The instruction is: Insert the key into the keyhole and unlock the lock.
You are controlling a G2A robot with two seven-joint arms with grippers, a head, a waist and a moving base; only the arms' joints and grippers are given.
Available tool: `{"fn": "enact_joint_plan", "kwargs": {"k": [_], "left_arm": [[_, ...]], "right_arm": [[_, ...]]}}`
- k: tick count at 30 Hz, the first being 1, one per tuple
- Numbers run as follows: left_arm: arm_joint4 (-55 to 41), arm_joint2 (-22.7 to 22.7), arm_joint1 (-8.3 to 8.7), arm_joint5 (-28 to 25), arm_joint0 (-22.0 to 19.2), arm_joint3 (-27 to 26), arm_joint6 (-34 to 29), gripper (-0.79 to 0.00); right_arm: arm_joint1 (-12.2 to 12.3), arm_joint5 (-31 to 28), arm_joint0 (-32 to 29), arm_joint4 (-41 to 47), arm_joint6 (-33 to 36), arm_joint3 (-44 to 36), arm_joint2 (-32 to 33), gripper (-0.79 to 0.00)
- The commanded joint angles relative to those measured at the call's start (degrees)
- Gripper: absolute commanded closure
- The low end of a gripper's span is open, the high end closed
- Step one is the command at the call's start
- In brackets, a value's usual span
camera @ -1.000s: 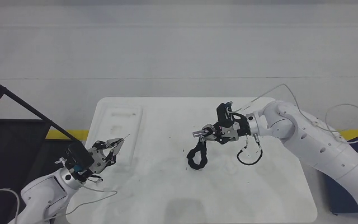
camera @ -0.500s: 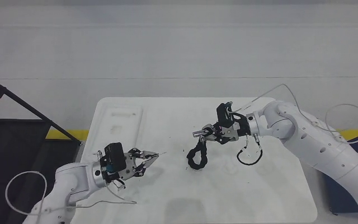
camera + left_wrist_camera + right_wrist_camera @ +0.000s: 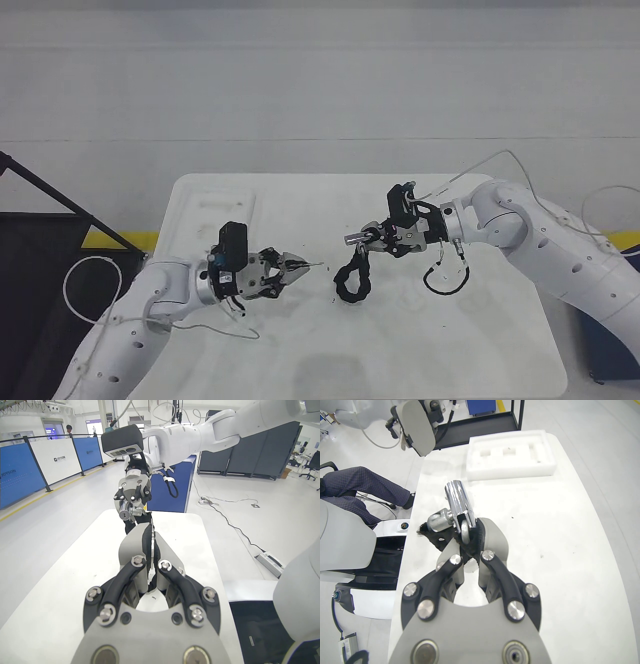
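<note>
My left gripper (image 3: pixel 291 268) is shut on the key (image 3: pixel 308 266), whose thin blade (image 3: pixel 152 531) points toward the lock. My right gripper (image 3: pixel 380 238) is shut on the lock (image 3: pixel 356 239) and holds it above the middle of the table. The lock is a chrome cylinder (image 3: pixel 457 497) with a black cable loop (image 3: pixel 352 281) hanging under it. In the left wrist view the keyhole face (image 3: pixel 123 515) looks back at the key, a short gap ahead and slightly to one side of the blade tip. My left gripper (image 3: pixel 151 536) and right gripper (image 3: pixel 469 532) each have their fingers closed around their object.
A white foam tray (image 3: pixel 221 218) with several recesses lies on the white table (image 3: pixel 400 350) at its left end, also seen as the foam tray (image 3: pixel 510 456). A black cable loop (image 3: pixel 446 282) hangs from the right arm.
My left arm has swung from the table's left edge to the right with the key, closing most of the distance to the lock. The right arm and lock have stayed still.
</note>
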Motion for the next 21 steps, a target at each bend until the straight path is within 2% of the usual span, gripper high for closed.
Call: {"fn": "enact_joint_plan", "kwargs": {"k": [1,7,17,21], "left_arm": [[-1.4,1.6,0.05,0.0,-1.6,0.7,-0.3,0.0],[-1.2,4.4,0.55,0.0,-4.5,2.3,-0.1,0.0],[2.5,6.4,2.77,0.0,-5.4,3.2,3.1,0.0],[3.3,7.5,3.58,0.0,-5.9,3.5,4.6,0.0]], "right_arm": [[0.0,0.0,0.0,0.0,0.0,0.0,0.0,0.0],[0.0,1.5,-1.0,-1.2,0.4,-0.8,0.4,0.0],[1.3,1.4,-4.1,-1.9,4.5,-2.5,3.2,0.0],[2.1,-0.8,-5.3,-1.4,5.9,-4.8,4.2,0.0]]}}
